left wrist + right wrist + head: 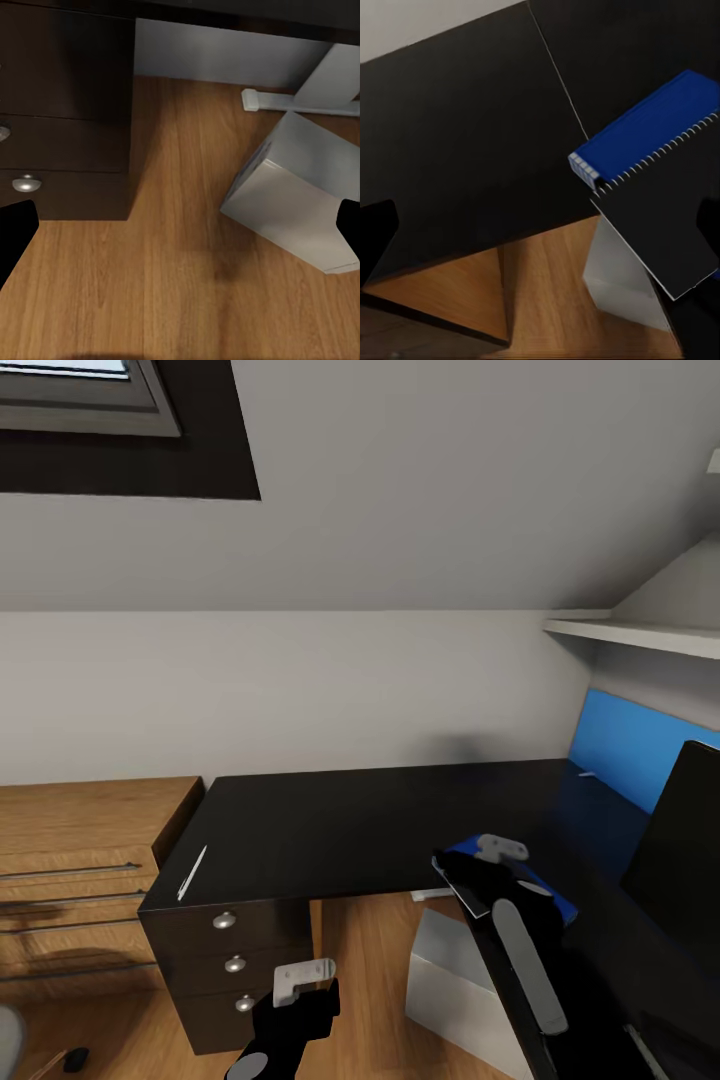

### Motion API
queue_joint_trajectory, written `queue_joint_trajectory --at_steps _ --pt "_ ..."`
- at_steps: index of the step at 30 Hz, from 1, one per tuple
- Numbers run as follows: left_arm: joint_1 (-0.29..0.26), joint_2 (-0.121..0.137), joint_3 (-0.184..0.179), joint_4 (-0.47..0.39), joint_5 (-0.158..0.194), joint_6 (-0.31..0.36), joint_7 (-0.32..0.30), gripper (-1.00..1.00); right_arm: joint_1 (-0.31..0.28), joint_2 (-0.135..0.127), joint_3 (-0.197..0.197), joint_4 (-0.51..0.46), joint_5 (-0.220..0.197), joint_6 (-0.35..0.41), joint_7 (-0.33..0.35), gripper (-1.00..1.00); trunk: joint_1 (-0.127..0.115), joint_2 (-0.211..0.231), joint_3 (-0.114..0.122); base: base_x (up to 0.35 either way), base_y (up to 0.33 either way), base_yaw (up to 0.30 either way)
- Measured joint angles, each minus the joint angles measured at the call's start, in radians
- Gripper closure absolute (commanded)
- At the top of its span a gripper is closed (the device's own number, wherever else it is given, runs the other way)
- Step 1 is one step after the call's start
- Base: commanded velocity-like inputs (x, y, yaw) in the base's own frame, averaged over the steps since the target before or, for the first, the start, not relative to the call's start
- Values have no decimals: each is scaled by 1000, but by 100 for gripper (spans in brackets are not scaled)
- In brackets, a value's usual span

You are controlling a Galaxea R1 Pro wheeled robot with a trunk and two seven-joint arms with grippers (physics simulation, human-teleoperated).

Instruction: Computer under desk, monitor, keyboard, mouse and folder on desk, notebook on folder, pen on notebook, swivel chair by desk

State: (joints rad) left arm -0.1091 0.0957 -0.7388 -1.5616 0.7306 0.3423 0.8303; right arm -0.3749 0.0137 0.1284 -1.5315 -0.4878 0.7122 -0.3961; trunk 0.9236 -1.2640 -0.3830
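Right claw [478, 890] was observed over the worktop [340, 830] corner, a dark spiral-edged notebook [660, 225] lying below its widely spaced, empty fingers. Directly beneath it lay the blue folder [649, 131]; the computer [296, 195] stood on the floor below. Left claw [300, 985] was held low, spread wide, empty. The notebook already lies on the folder, with nothing left to release.

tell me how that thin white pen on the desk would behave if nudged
The pen looks slim and round, so it would probably roll easily. It lies near the desk's edge above the drawers, so a push could send it off. It is likely light and awkward to pinch.
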Motion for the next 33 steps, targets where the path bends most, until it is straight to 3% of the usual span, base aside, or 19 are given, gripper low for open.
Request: queue_joint_trajectory --at_steps 4,20,21,22,33 --pt "0 1 2 0 -1 -1 0 -100 1 38 3 -22 -2 29 -53 -100 0 0 0 0 0 0" --pt "0 2 6 -1 -1 -1 0 -100 2 49 50 -30 -3 29 -60 -100 0 0 0 0 9 16" --pt "0 4 7 -2 -3 -2 3 -100 1 50 114 -29 -4 12 -63 -100 0 0 0 0 209 263" --pt "0 5 8 -2 -3 -5 3 -100 1 49 123 -29 0 11 -64 -100 0 0 0 0 230 266" --pt "0 5 7 -2 -7 -38 3 -100 1 49 130 -27 5 9 -64 -100 0 0 0 29 305 276"
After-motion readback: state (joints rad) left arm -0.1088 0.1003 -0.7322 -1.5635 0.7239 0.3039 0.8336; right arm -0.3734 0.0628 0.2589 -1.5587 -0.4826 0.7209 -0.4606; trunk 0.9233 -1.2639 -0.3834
